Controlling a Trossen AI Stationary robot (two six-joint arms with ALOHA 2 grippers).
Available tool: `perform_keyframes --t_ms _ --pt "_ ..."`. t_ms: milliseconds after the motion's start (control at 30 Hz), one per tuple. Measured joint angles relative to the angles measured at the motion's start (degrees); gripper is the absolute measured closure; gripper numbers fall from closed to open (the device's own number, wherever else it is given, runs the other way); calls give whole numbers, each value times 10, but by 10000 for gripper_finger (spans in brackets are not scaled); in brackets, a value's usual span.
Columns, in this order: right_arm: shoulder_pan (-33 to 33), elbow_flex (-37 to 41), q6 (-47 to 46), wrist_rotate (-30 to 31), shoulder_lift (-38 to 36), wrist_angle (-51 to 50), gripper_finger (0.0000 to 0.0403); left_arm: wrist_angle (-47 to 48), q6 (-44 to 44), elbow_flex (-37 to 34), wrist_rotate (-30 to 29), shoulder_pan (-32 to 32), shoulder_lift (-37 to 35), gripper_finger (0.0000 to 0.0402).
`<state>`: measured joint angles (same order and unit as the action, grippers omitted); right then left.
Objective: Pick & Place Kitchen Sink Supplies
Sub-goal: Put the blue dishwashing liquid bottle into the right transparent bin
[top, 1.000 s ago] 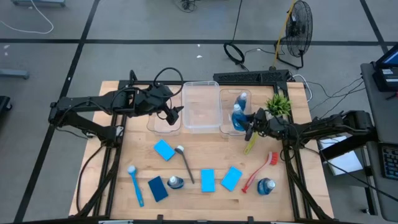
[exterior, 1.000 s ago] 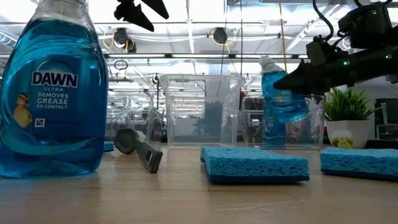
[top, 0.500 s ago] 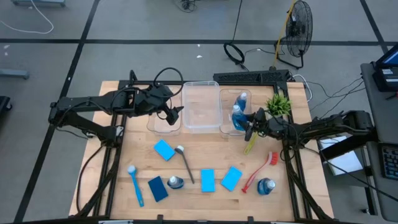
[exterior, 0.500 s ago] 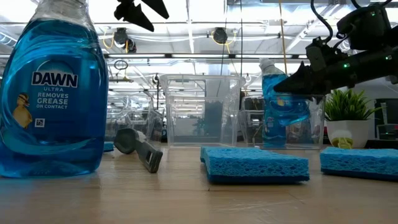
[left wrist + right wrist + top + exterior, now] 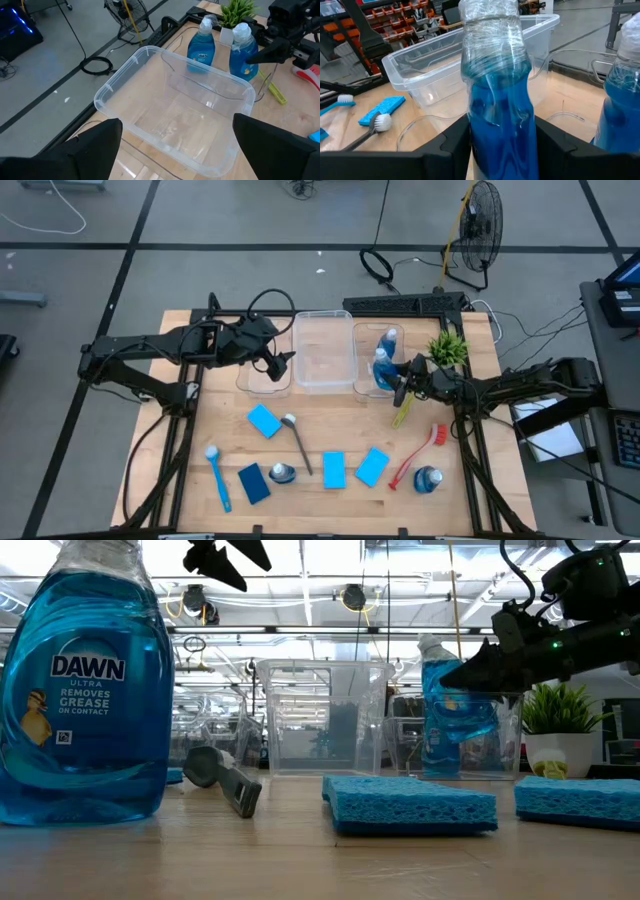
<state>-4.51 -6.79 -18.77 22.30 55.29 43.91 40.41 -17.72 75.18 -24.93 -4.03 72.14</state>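
Bottle A (image 5: 381, 370): blue, pale cap, upright in the right bin (image 5: 366, 385), between the fingers of the right gripper (image 5: 400, 383); fingers flank its body in the right wrist view, but whether they press it or stand just clear cannot be told. Bottle B (image 5: 389, 340): upright in the same bin, just behind A. Bottle C (image 5: 428, 479): front right of table (image 5: 180, 330). Bottle D (image 5: 282, 472): front centre, beside the dark sponge (image 5: 253, 483). Sponges, lighter blue: one (image 5: 264, 420) left of centre, two (image 5: 334, 469) (image 5: 372, 467) side by side near the front. Brushes: yellow-green (image 5: 402, 414) under the right arm; red (image 5: 418, 455) right front; grey (image 5: 297, 440) centre; blue (image 5: 217, 477) left front. Left gripper (image 5: 285, 364): spread wide, holding nothing, over the left bin (image 5: 262, 380), next to the middle bin (image 5: 323, 351). Plant (image 5: 447, 347): back right.
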Motion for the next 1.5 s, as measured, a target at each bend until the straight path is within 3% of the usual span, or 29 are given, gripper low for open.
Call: perform_keyframes --t_ms 367,700,1133,1500 --pt "0 0 -3 -15 0 6 260 0 0 0 0 0 0 31" --pt "0 0 -3 -16 0 2 212 1 0 0 0 0 0 16" --pt "0 0 -1 -16 0 0 230 1 0 0 0 0 0 21" --pt "0 0 -30 -31 1 -4 201 1 -1 0 15 0 0 31"
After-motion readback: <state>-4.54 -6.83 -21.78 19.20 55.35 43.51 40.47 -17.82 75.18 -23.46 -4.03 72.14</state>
